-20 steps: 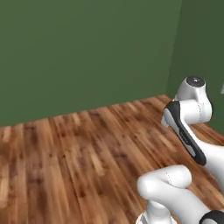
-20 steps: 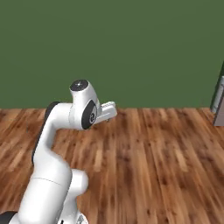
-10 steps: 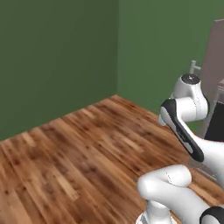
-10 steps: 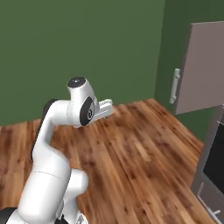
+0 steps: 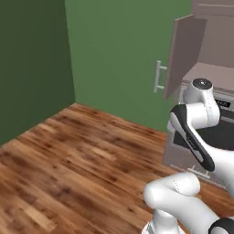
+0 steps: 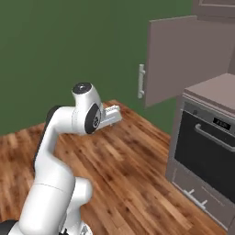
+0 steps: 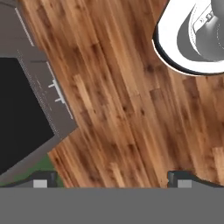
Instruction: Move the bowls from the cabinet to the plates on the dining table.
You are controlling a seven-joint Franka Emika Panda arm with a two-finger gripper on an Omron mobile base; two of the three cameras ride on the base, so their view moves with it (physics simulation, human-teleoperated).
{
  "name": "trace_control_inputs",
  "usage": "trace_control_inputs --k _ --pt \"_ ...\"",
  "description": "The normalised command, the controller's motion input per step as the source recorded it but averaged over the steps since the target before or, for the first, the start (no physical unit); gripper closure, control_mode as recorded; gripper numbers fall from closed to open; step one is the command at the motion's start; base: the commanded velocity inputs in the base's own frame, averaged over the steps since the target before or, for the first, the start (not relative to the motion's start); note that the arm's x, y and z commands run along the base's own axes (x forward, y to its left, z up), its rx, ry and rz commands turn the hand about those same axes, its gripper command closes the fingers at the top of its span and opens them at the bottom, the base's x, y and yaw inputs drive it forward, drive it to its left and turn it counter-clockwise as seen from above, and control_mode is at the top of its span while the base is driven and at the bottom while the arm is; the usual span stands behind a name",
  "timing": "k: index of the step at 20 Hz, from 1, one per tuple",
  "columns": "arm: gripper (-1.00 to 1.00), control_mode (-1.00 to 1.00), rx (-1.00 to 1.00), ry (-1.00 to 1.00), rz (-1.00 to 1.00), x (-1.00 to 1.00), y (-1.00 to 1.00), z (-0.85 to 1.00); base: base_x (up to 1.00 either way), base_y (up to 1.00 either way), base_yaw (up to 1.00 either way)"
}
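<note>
The mauve-brown cabinet (image 5: 201,32) stands at the right against the green wall, with one door (image 6: 176,55) swung open and a grey bar handle (image 6: 141,81) on its edge. What lies inside the cabinet is hidden from here. No bowls, plates or dining table are in view. My gripper (image 7: 110,180) points down at the wooden floor and is open, its two fingertips (image 7: 41,180) wide apart with nothing between them.
A dark oven front (image 6: 206,151) with a curved handle sits below the cabinet, also seen as the oven (image 7: 17,113) in the hand view. Wooden floor (image 5: 82,155) spreads to the left. Green walls (image 5: 114,50) meet in a corner at the back left.
The whole picture has shifted: the base has turned, and the cabinet with its open door and the oven have come into view from the right. The arm holds its folded pose.
</note>
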Motion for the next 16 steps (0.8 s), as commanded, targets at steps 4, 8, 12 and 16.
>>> trace_control_inputs --k 4,8,12,16 --pt "-1.00 1.00 0.00 0.00 0.00 0.00 0.00 0.00 0.00 0.00 -0.50" --pt "-1.00 1.00 0.00 0.00 0.00 0.00 0.00 0.00 0.00 0.00 -0.53" --pt "-1.00 1.00 0.00 0.00 0.00 0.00 0.00 0.00 0.00 0.00 -0.50" --pt "-1.00 1.00 0.00 0.00 0.00 0.00 0.00 0.00 0.15 0.00 -0.41"
